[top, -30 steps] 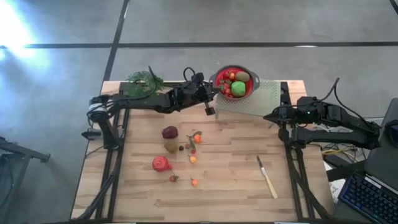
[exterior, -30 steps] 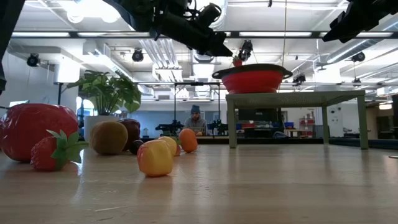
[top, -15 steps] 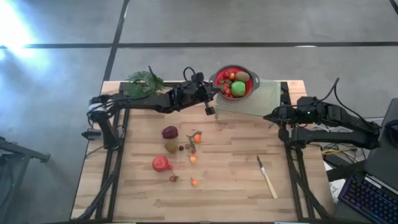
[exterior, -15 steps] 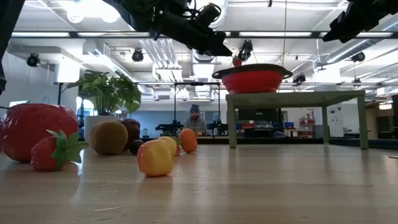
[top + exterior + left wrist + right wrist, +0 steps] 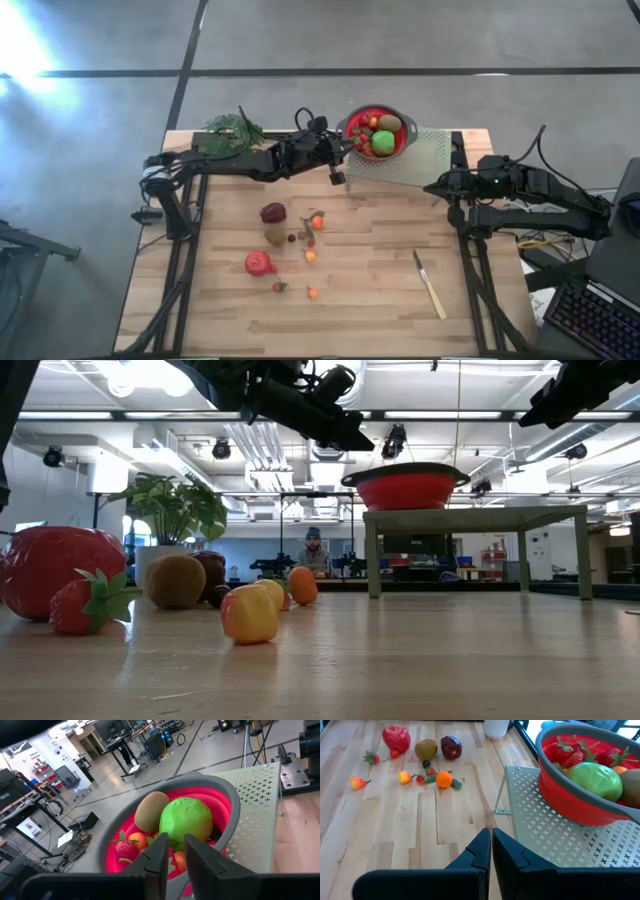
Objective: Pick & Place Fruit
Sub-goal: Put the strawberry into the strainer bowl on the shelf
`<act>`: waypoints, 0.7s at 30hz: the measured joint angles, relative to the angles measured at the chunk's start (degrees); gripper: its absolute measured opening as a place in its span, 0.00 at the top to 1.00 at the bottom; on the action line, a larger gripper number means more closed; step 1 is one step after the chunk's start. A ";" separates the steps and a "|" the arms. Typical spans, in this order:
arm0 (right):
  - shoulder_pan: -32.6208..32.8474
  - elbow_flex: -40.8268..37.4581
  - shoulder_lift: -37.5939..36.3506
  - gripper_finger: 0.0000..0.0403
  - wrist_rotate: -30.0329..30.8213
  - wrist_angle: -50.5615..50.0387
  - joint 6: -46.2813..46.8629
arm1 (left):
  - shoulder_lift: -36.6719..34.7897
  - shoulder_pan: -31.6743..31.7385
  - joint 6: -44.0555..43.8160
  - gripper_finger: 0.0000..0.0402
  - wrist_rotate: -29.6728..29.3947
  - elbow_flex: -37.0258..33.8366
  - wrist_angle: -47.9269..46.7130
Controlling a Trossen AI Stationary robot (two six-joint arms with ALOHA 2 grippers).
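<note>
- The small red fruit seen half a second earlier just above the rim of the red bowl (image 5: 410, 488) in the low view was no longer in sight there; nothing else on the table was seen to have shifted.
- The left gripper (image 5: 176, 841) was held over the left rim of the bowl, its fingers parted by a narrow gap with nothing between them.
- The right gripper (image 5: 491, 837) was kept at the right edge of the table, its fingers pressed together on nothing.
- One bowl was counted, set on one perforated rack (image 5: 420, 160) at the far right of the table.
- In the bowl, one green fruit (image 5: 186, 820), one brown fruit (image 5: 152, 810) and several strawberries were seen; their exact number could not be told.
- Roughly ten loose fruits (image 5: 274, 236) were scattered left of centre on the wooden table (image 5: 380, 300), among them one large red fruit (image 5: 55, 570).
- One knife (image 5: 430, 285) and one potted plant (image 5: 232, 130) were also counted.
- A small strawberry (image 5: 78, 607) was laid on its side at the near left, long axis running left to right, leafy cap turned to the right.
</note>
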 joint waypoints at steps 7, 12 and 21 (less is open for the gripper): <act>0.00 0.01 -0.01 0.97 -0.01 0.00 0.01 | 0.00 0.00 -0.02 0.82 -0.01 0.00 -0.02; 0.00 0.01 -0.02 0.97 -0.01 0.00 0.01 | -0.02 -0.10 -0.02 0.83 -0.01 0.00 -0.23; 0.00 0.01 -0.01 0.97 -0.01 0.00 0.01 | -0.48 -1.88 -0.22 0.82 -0.02 0.00 -5.46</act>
